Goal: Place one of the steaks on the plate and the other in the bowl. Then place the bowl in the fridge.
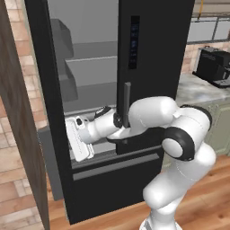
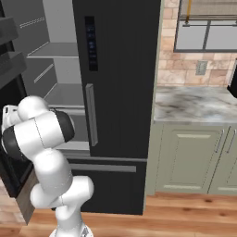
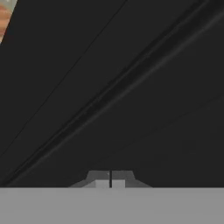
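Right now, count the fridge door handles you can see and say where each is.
1. A grey vertical handle runs down the closed right door of the fridge, below the dark display panel. The open left door's handle may be hidden.

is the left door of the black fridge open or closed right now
Open. In the left base view the tall black fridge shows its grey shelves, with the left door swung out and the right door shut.
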Tool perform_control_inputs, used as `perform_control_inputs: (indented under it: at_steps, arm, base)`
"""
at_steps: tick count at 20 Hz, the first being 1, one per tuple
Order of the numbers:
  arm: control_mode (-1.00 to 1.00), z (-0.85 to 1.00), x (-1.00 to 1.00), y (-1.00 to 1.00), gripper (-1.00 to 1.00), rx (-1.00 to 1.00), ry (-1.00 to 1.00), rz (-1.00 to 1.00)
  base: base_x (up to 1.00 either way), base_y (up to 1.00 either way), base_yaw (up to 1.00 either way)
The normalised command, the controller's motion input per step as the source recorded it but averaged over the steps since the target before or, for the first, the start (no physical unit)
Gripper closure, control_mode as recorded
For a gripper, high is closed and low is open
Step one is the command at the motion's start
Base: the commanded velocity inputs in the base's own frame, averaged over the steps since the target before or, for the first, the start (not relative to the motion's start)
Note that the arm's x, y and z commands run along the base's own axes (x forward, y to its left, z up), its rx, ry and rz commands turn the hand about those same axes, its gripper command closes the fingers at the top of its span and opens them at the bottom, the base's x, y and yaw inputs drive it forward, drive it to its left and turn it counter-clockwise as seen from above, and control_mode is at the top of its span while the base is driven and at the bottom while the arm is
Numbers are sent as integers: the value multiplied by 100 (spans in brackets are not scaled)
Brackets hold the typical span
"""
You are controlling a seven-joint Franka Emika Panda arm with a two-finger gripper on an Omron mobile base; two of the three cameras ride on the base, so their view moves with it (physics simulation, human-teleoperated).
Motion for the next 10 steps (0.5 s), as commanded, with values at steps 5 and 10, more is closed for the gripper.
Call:
perform_control_inputs:
  at_steps: [5, 10]
  arm:
    - [-100, 31, 53, 23, 100, 10, 39, 68]
    - [-100, 40, 27, -14, 100, 9, 26, 52]
  base:
    - [0, 0, 0]
    - [0, 0, 0]
